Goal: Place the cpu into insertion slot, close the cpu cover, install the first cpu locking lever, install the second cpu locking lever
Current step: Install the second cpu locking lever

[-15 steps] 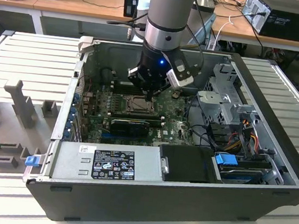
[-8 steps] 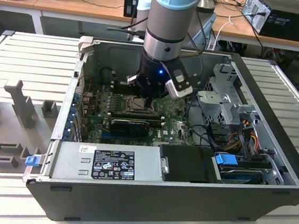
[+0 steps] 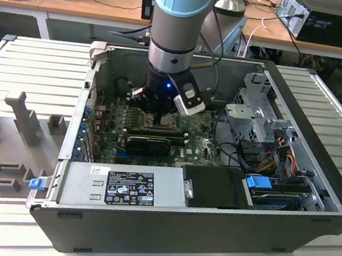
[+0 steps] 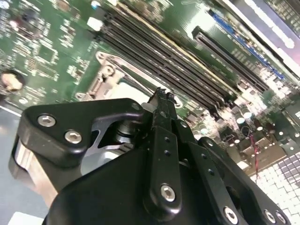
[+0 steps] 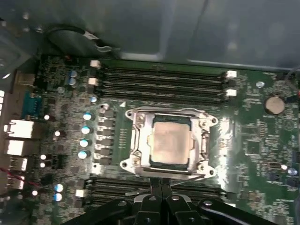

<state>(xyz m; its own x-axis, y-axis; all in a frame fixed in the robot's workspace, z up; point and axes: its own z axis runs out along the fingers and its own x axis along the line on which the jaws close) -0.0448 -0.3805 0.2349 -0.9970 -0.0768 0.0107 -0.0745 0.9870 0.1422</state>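
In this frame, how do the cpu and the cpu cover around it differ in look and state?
In the first wrist view the cpu is a solid pale beige square with a matte top; the cpu cover is a shinier silver frame with a square open window. The cpu fills the middle of the socket, while the cpu cover runs round its edges and reaches further out. Both lie flat on the green motherboard, squared to each other, with the gripper close beside the cover's edge.

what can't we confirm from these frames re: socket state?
- Locking levers: in the first wrist view the cpu sits in the insertion slot with the cpu cover down, but whether the levers are latched is too blurred to tell.
- Socket in the exterior view: hidden by the arm.
- Socket in the second wrist view: mostly hidden behind the gripper; its fingers look pressed together.
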